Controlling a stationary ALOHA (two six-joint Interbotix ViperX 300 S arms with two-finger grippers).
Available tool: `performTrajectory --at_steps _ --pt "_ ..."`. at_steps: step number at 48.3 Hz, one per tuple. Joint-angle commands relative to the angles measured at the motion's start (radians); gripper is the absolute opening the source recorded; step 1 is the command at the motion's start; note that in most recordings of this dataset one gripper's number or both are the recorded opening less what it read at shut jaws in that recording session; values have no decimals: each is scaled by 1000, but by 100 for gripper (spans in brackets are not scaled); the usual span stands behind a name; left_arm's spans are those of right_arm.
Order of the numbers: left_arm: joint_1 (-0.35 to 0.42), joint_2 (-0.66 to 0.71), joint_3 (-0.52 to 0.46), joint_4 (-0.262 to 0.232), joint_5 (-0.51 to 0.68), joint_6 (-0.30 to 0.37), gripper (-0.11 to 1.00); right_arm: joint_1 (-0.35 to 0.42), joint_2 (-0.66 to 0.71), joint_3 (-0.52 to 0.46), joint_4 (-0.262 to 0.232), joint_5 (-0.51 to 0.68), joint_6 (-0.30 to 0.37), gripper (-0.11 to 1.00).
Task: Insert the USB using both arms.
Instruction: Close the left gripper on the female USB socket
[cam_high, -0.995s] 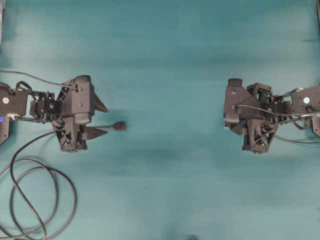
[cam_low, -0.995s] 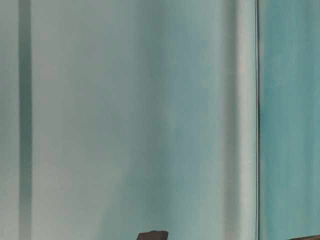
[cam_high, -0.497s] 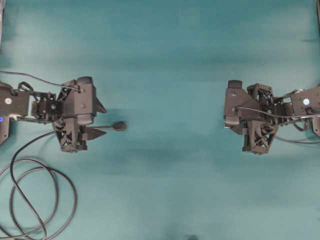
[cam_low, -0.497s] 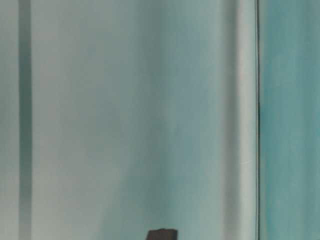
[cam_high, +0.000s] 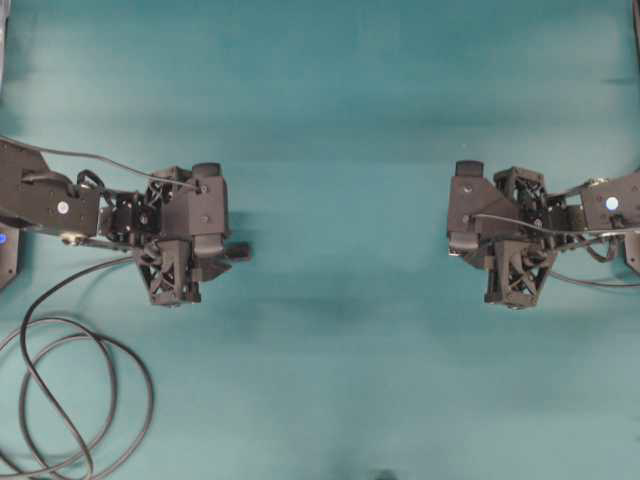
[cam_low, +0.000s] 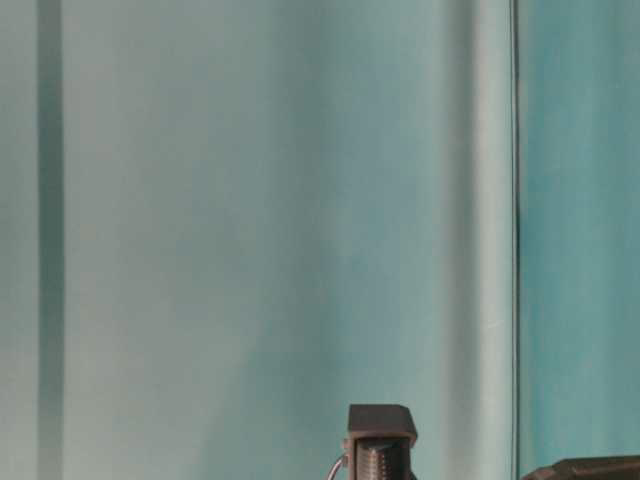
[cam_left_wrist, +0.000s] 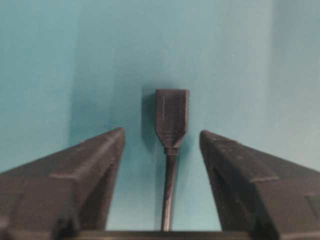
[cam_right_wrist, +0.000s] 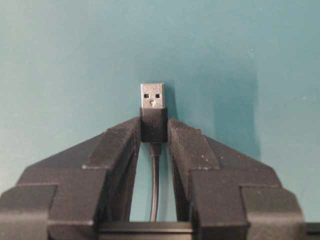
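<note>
The right gripper (cam_right_wrist: 154, 131) clamps the USB (cam_right_wrist: 152, 96) by its dark housing at center frame, silvery tip jutting beyond the fingertips over the teal table (cam_right_wrist: 60, 60). The left gripper (cam_left_wrist: 161, 140) stands open, jaws either side of the dark blocky connector (cam_left_wrist: 171, 117), not touching it.

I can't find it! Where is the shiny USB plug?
In the right wrist view, the USB sticks out from the right claw, pinched by its black body.
</note>
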Motion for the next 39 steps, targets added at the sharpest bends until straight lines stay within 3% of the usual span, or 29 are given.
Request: performTrajectory --at_steps 1,8,31,39 --pt "-8 -8 -20 3 9 -14 64 3 12 -5 0 -3 -2 23" --pt "-18 -8 -25 2 15 -14 59 3 12 -5 0 -3 -2 23" --pt "-23 41 -67 2 20 -14 57 5 12 -5 0 -3 0 23" --pt "-28 41 -67 2 77 -15 48 3 8 -5 0 -3 -2 23"
